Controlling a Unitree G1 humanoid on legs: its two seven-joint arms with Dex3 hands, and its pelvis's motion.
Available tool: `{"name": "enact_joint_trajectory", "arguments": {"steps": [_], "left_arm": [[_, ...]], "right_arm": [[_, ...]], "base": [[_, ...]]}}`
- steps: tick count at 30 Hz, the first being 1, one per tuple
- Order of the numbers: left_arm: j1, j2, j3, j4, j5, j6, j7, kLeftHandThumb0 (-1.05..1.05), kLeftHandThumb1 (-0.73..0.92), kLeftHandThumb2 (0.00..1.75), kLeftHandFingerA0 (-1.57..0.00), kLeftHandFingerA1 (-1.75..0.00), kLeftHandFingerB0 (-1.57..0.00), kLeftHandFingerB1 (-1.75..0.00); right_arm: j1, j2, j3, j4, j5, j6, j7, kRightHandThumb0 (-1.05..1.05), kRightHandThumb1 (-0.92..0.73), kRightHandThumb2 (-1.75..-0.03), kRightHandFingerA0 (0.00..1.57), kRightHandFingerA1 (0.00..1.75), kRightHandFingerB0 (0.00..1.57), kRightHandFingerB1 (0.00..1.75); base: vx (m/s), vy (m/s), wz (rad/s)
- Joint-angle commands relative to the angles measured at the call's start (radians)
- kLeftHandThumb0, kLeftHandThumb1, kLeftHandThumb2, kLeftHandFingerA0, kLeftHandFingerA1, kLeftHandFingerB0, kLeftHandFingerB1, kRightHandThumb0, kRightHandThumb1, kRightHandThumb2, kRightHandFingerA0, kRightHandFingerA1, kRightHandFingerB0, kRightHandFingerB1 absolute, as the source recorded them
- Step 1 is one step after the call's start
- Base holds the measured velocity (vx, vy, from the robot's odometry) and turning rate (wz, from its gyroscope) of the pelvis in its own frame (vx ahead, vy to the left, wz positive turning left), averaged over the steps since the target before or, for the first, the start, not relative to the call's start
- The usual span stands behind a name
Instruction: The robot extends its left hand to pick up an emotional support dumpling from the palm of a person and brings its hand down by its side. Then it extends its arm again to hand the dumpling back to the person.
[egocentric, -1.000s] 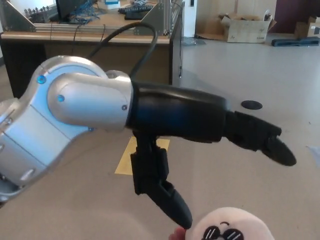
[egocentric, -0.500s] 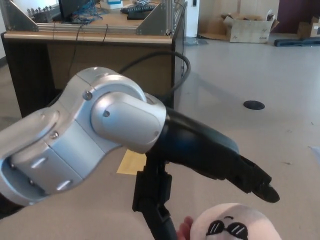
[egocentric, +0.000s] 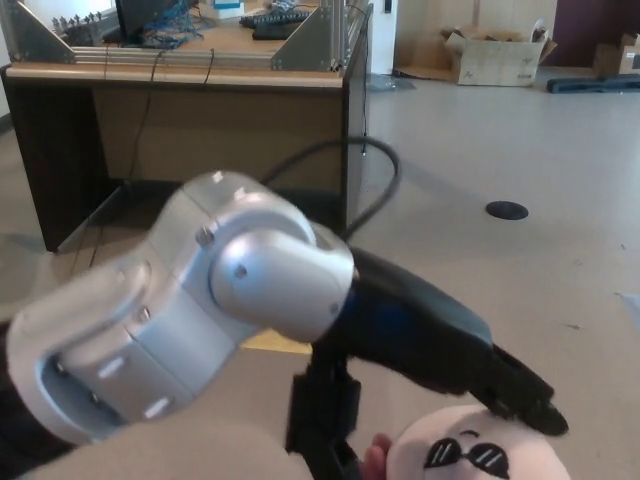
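Head view, looking down and forward over the robot's own left arm. The silver forearm (egocentric: 180, 330) fills the left and centre of the picture, ending in a rounded silver wrist joint. A black cable (egocentric: 372, 180) loops up behind the wrist.

Left hand (egocentric: 420, 350), black, reaches out toward lower right. Its fingers (egocentric: 520, 395) are spread: the upper ones stretch over the top of the dumpling, with the tip just at its upper edge, while the thumb (egocentric: 322, 420) hangs down apart on the dumpling's left. They look close to or just touching the plush, not clamped on it. Whether there is real contact I cannot tell.

Dumpling (egocentric: 470, 450): pale cream plush, rounded, with black sunglasses and a small mouth stitched on its face. It sits at the bottom edge, right of centre, partly cut off. A person's fingertip (egocentric: 376, 455) shows at its lower left, between the thumb and the plush.

Right hand does not show.

Background: a wooden desk (egocentric: 200, 75) with metal brackets and clutter on its tabletop at upper left, a cardboard box (egocentric: 490, 50) far back on the pale floor (egocentric: 560, 150), a dark round floor plate (egocentric: 506, 210), and a yellow sheet on the floor, mostly hidden behind the arm.
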Motion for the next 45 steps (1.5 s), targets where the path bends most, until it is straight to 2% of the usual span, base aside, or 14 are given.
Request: {"name": "enact_joint_trajectory", "arguments": {"steps": [1, 6, 7, 13, 14, 22, 23, 26, 27, 28, 29, 33, 34, 45], "left_arm": [[0.054, -0.033, -0.007, -0.004, 0.121, -0.063, 0.058, -0.7, 0.37, 0.86, -0.01, -0.2, 0.0, -0.19], [0.143, -0.078, -0.041, 0.034, 0.216, -0.12, 0.15, -0.85, 0.35, 0.71, -0.08, -0.27, -0.03, -0.19], [0.154, -0.082, -0.048, 0.043, 0.232, -0.126, 0.155, -0.9, 0.35, 0.72, -0.1, -0.27, -0.03, -0.18], [0.2, -0.105, -0.049, 0.066, 0.282, -0.166, 0.165, -0.89, 0.36, 0.72, -0.11, -0.28, -0.04, -0.19], [0.209, -0.108, -0.054, 0.065, 0.294, -0.167, 0.168, -0.71, 0.4, 0.84, -0.1, -0.32, 0.0, -0.21], [0.265, -0.136, -0.049, 0.062, 0.354, -0.188, 0.193, -0.74, 0.42, 0.83, -0.1, -0.37, -0.02, -0.21], [0.274, -0.139, -0.058, 0.071, 0.373, -0.199, 0.206, -0.78, 0.42, 0.81, -0.21, -0.45, -0.01, -0.19], [0.291, -0.15, -0.066, 0.087, 0.408, -0.22, 0.222, -0.78, 0.42, 0.81, -0.21, -0.45, -0.01, -0.19], [0.317, -0.159, -0.055, 0.103, 0.405, -0.242, 0.263, -0.63, 0.41, 0.71, -0.71, -0.8, -0.11, -0.4], [0.337, -0.166, -0.047, 0.116, 0.404, -0.26, 0.294, -0.63, 0.41, 0.71, -0.71, -0.8, -0.11, -0.4], [0.386, -0.176, -0.026, 0.161, 0.411, -0.365, 0.412, -0.34, 0.72, 0.62, -0.88, -1.19, -0.42, -0.34], [0.408, -0.186, -0.01, 0.185, 0.424, -0.424, 0.45, -0.34, 0.72, 0.62, -0.88, -1.19, -0.42, -0.34], [0.43, -0.198, 0.002, 0.213, 0.438, -0.466, 0.523, -0.3, 0.68, 0.65, -0.83, -1.54, -0.84, -0.59], [0.515, -0.242, 0.073, 0.309, 0.477, -0.633, 0.774, -0.26, 0.68, 0.62, -0.86, -1.69, -0.86, -0.56]], "right_arm": [[-0.008, -0.014, -0.013, 0.017, 0.028, -0.059, 0.04, -0.57, -0.57, -0.9, 0.58, 0.65, 0.33, 0.51], [-0.013, -0.022, -0.003, 0.027, 0.006, -0.087, 0.031, -0.49, -0.72, -0.62, 0.61, 0.47, 0.5, 0.39], [-0.016, -0.025, 0.003, 0.017, -0.004, -0.059, 0.022, -0.36, -0.54, -1.07, 0.02, 0.5, 0.0, 0.5], [-0.024, -0.031, 0.022, -0.016, -0.031, 0.028, -0.014, -0.36, -0.54, -1.07, 0.03, 0.5, 0.01, 0.5], [-0.028, -0.028, 0.018, -0.022, -0.022, 0.055, -0.008, -0.63, -0.56, -0.83, 0.21, 0.52, 0.07, 0.4], [-0.025, -0.023, 0.031, -0.074, -0.039, 0.145, -0.037, -0.63, -0.56, -0.83, 0.25, 0.53, 0.07, 0.42], [-0.024, -0.032, 0.043, -0.074, -0.061, 0.123, -0.049, -0.53, -0.75, -0.62, 0.34, 0.46, 0.26, 0.36], [-0.02, -0.045, 0.064, -0.077, -0.092, 0.095, -0.069, -0.53, -0.75, -0.62, 0.34, 0.46, 0.26, 0.36], [-0.023, -0.045, 0.06, -0.07, -0.078, 0.065, -0.049, -0.47, -0.73, -0.62, 0.59, 0.52, 0.51, 0.42], [-0.025, -0.045, 0.057, -0.064, -0.067, 0.042, -0.035, -0.47, -0.73, -0.62, 0.59, 0.52, 0.51, 0.42], [-0.027, -0.049, 0.064, -0.064, -0.077, 0.024, -0.042, -0.55, -0.55, -0.89, 0.49, 0.59, 0.36, 0.51], [-0.028, -0.051, 0.069, -0.063, -0.085, 0.022, -0.052, -0.55, -0.55, -0.89, 0.49, 0.59, 0.36, 0.51], [-0.032, -0.048, 0.068, -0.05, -0.093, -0.025, -0.077, -0.41, -0.72, -0.62, 0.66, 0.55, 0.56, 0.46], [-0.062, -0.012, 0.023, -0.007, -0.023, -0.037, -0.042, -0.43, -0.69, -0.6, 0.79, 0.68, 0.65, 0.49]], "base": [[0.0, 0.0, 0.0], [0.0, 0.0, 0.0], [0.0, 0.0, 0.0], [0.0, 0.0, 0.0], [0.0, 0.0, 0.0], [0.0, 0.0, 0.0], [0.0, 0.0, 0.0], [0.0, 0.0, 0.0], [0.0, 0.0, 0.0], [0.0, 0.0, 0.0], [0.0, 0.0, 0.0], [0.0, 0.0, 0.0], [0.0, 0.0, 0.0], [0.0, 0.0, 0.0]]}}
